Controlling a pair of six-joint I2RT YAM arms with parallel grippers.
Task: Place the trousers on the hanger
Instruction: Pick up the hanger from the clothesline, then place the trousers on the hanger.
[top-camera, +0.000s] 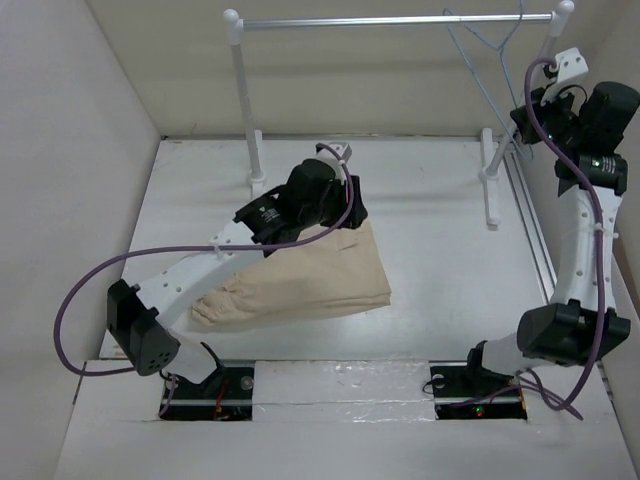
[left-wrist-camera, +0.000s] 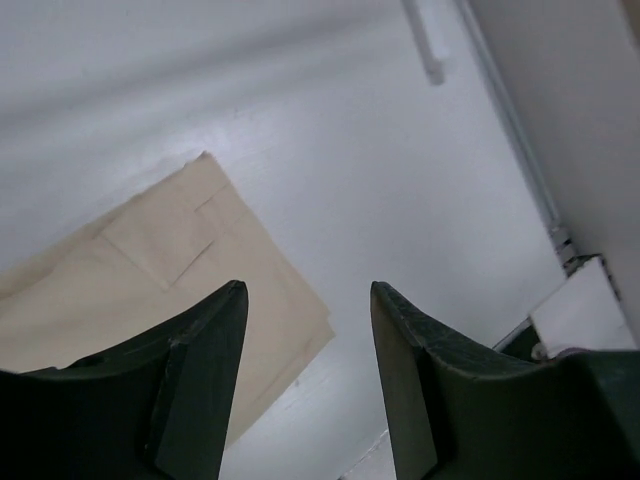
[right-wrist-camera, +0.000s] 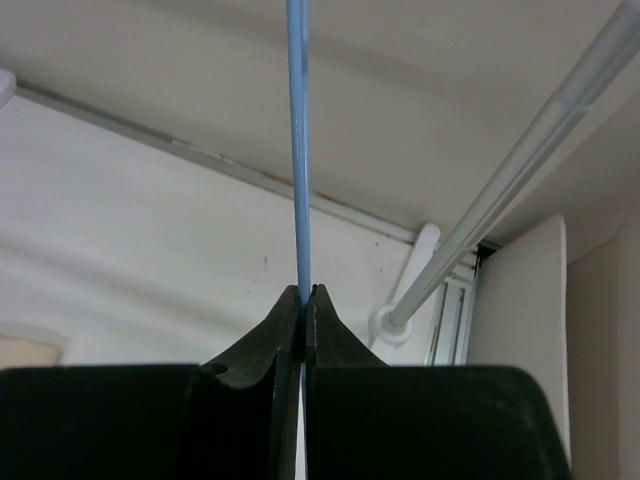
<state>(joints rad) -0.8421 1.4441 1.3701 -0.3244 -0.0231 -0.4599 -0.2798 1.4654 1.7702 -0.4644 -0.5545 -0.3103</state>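
The beige trousers (top-camera: 300, 280) lie folded flat on the white table, mid-left. In the left wrist view the trousers (left-wrist-camera: 150, 270) show a pocket flap and sit below and left of the jaws. My left gripper (top-camera: 350, 212) hovers over their far right corner, open (left-wrist-camera: 305, 290), with nothing between its fingers. The pale blue wire hanger (top-camera: 470, 62) is held up near the rack bar at the back right. My right gripper (top-camera: 522, 130) is raised beside it. Seen from the right wrist, that gripper (right-wrist-camera: 303, 292) is shut on the hanger's thin wire (right-wrist-camera: 297, 150).
A white-posted rack with a silver bar (top-camera: 390, 20) stands along the back, its feet on the table (top-camera: 490, 190). One post (right-wrist-camera: 500, 190) runs close to my right gripper. White walls enclose the table on left, back and right.
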